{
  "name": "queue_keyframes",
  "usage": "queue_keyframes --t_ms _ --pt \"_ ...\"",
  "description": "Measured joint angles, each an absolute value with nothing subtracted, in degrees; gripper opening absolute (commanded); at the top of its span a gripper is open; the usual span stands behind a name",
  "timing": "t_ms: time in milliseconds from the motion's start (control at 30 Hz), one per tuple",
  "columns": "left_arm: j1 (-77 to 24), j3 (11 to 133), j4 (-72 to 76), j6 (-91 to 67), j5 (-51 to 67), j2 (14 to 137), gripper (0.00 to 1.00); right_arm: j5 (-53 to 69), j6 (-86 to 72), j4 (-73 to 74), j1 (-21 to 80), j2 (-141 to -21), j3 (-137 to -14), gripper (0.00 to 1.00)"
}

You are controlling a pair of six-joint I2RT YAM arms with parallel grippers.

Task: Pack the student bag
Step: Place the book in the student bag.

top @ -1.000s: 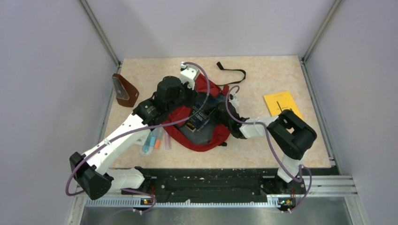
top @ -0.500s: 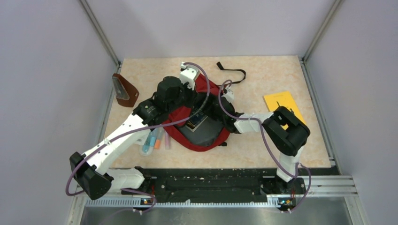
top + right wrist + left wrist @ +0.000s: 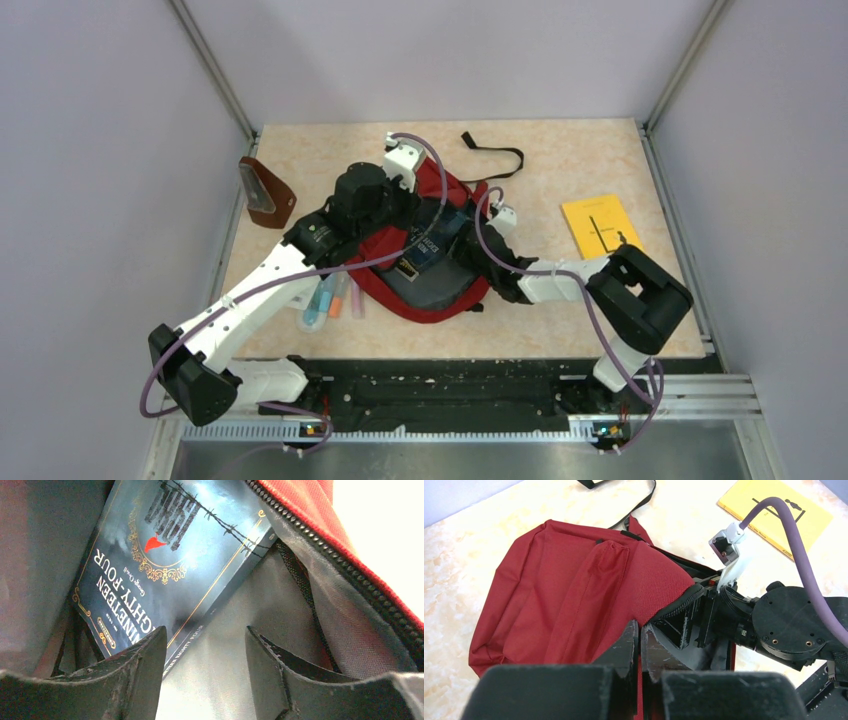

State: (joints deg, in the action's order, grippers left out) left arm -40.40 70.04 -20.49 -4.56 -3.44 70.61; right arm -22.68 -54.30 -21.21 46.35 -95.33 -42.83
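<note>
The student bag [image 3: 388,248] lay in the middle of the table [image 3: 570,320]. It was big and red, and its mouth was open toward the right arm. The left gripper [image 3: 640,630] was closed tight on the red cloth at the edge of the opening. Its two fingers were pressed together with the cloth pinched between them, and the cloth rose to a point there. The right gripper [image 3: 205,636] was inside the mouth of the bag. Its fingers were spread apart and held nothing, with the grey lining showing between them. A dark blue book [image 3: 165,560] lay inside the bag with its cover facing up, just past those fingertips. White letters on the cover said Nineteen Eighty-Four. From above, the book [image 3: 432,245] showed through the open mouth between the two arms. A yellow booklet [image 3: 600,228] lay flat on the table to the right of the bag, apart from it. A brown pouch [image 3: 266,193] stood near the left edge of the table. Some coloured pens [image 3: 330,298] lay beside the bag, partly under the left arm. A black strap [image 3: 495,152] lay on the table behind the bag.
</note>
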Motion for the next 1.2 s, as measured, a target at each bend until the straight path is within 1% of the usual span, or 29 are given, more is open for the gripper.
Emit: queue_keyframes --t_ms 100,167,233,433,633,667,733,900,1067,1200 --pt "-40.4 70.0 -20.5 -4.6 -3.4 70.6 0.0 -22.4 -53.5 -22.0 46.3 -95.5 -42.4 0.48" --pt "-40.4 70.0 -20.5 -4.6 -3.4 70.6 0.0 -22.0 -52.9 -23.1 46.3 -96.2 -42.5 0.41" --pt "-40.4 70.0 -20.5 -4.6 -3.4 70.6 0.0 -21.4 -52.0 -23.6 46.3 -97.5 -43.3 0.37" --pt "-40.4 70.0 -20.5 -4.5 -3.4 70.6 0.0 -19.2 -49.0 -24.3 46.3 -102.6 -49.6 0.34" --pt "-40.4 70.0 -20.4 -4.6 -3.4 70.6 0.0 -18.0 -47.5 -24.3 46.3 -105.4 -53.3 0.35" --pt "-40.4 70.0 -20.4 -4.5 -3.4 70.6 0.0 -17.9 -47.2 -24.3 46.3 -105.5 -53.4 0.37" --pt "-40.4 70.0 -20.4 -4.5 -3.4 70.6 0.0 -17.7 -46.9 -24.3 46.3 -105.5 -53.4 0.43" --pt "-40.4 70.0 -20.2 -4.5 -3.5 70.6 0.0 -16.7 -44.5 -23.8 46.3 -104.2 -52.7 0.66" --pt "-40.4 69.9 -20.1 -4.5 -3.9 70.6 0.0 -16.0 -39.2 -19.0 46.4 -94.9 -48.1 0.81" --pt "-40.4 69.9 -20.2 -4.5 -4.4 70.7 0.0 -16.5 -34.2 -12.3 46.2 -84.5 -44.1 0.87"
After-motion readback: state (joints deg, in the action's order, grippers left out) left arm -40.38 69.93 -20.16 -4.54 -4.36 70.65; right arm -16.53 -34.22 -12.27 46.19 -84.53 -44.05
